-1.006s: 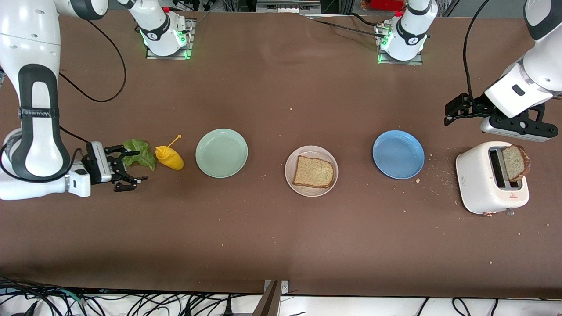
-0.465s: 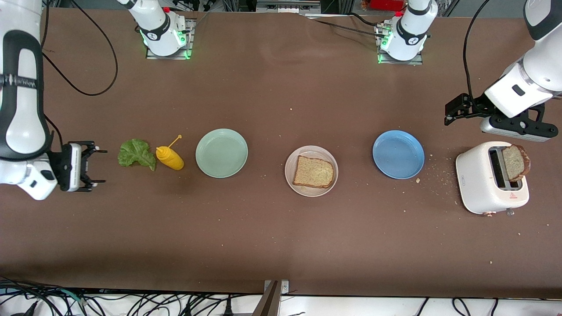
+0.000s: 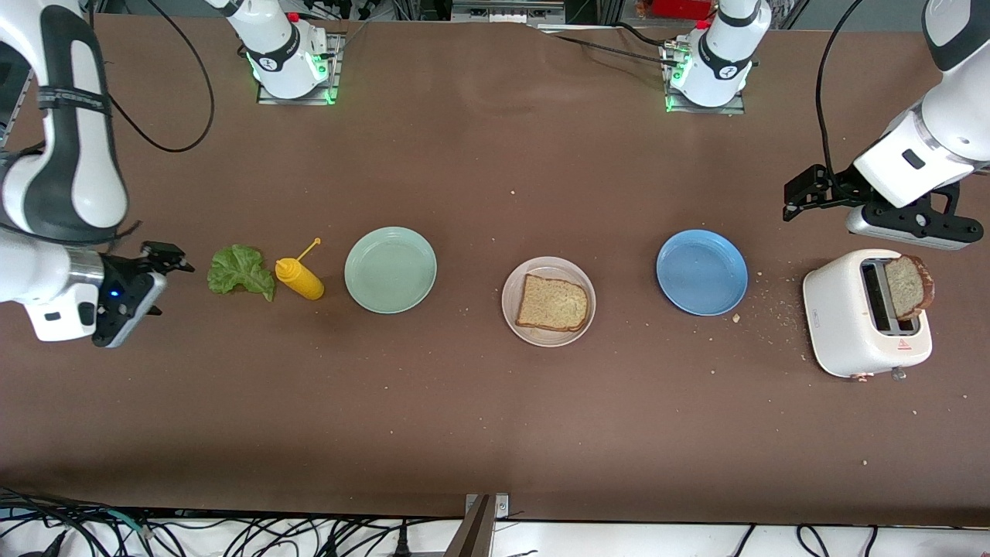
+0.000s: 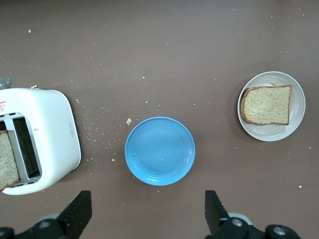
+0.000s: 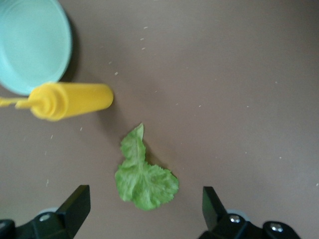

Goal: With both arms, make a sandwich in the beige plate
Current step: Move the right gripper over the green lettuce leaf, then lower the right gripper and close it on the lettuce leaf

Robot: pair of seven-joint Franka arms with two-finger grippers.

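The beige plate (image 3: 548, 337) lies at mid-table with one brown bread slice (image 3: 552, 302) flat on it; both also show in the left wrist view, plate (image 4: 271, 133) and slice (image 4: 266, 105). A second slice (image 3: 909, 287) stands in the white toaster (image 3: 851, 317). The green lettuce leaf (image 3: 240, 271) lies on the table beside the yellow bottle (image 3: 300, 280). My right gripper (image 3: 168, 280) is open and empty, just short of the leaf (image 5: 144, 179) toward the right arm's end. My left gripper (image 3: 793, 199) is open and empty, in the air over bare table beside the toaster.
A mint-green plate (image 3: 390, 269) lies between the bottle and the beige plate. A blue plate (image 3: 701, 271) lies between the beige plate and the toaster. Crumbs are scattered round the toaster. In the right wrist view the bottle (image 5: 70, 102) stands upright.
My right gripper has drawn back from the lettuce toward the right arm's end of the table and turned. The leaf stays on the table. The left arm has not moved.
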